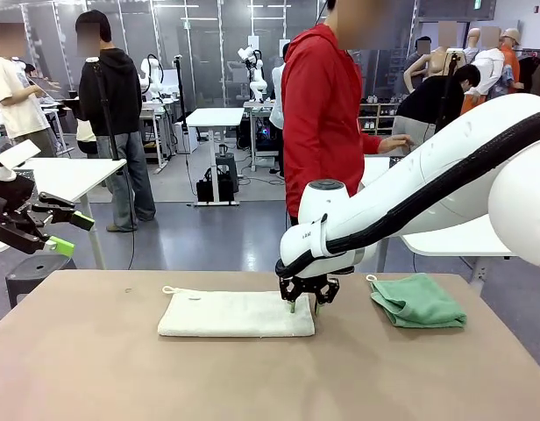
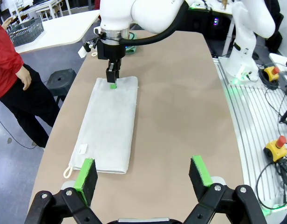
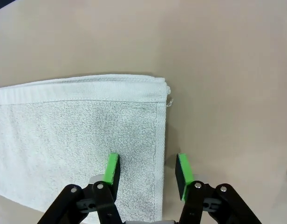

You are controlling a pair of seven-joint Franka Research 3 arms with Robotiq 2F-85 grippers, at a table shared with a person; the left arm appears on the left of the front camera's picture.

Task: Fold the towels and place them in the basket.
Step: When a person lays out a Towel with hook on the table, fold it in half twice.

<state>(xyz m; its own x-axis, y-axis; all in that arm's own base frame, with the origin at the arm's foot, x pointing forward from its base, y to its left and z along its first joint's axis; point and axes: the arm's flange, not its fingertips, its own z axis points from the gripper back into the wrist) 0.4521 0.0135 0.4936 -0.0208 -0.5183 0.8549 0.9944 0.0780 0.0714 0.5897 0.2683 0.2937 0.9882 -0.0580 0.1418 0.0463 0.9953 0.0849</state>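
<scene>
- Tabletop: bare tan surface on the robot's side of the cloths and to the left of them; the near edge is out of frame in the front view, and the far edge runs just behind the two towels.
- Cream towel: folded into a long strip, flat near the table's middle, long axis running left to right. Its loop sticks out at the far left corner.
- In the left wrist view the same strip runs away from the camera, with a small tag near the close end and open table all along its right side.
- Right gripper: points straight down at the strip's right end, jaws partly spread. In its own wrist view one pad sits over the cloth and the other over bare table, so the short hemmed edge lies between them; whether the tips touch the cloth I cannot tell.
- Green towel: loosely folded heap to the right of the cream one, apart from it, a small loop at its far left corner.
- Left gripper: jaws wide with nothing between them, held off the table's left edge and above it.
- Person in a red hooded top: stands behind the far edge.
</scene>
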